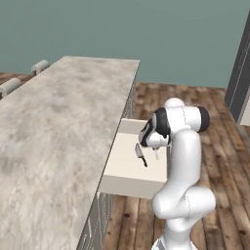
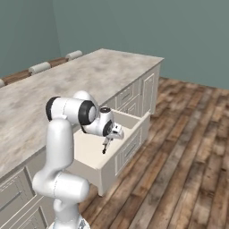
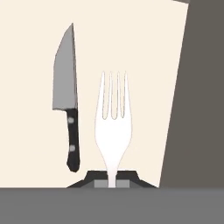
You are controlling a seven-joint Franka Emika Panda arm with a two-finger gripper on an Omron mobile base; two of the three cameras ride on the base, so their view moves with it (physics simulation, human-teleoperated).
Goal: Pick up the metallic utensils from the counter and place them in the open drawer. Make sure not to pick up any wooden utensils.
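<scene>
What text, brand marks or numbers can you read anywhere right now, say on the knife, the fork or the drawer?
None. The knife shows a plain blade and two pale rivets on its black handle, no lettering. The fork, held in the gripper, is blank. The drawer and counter carry no label, number or sign.
</scene>
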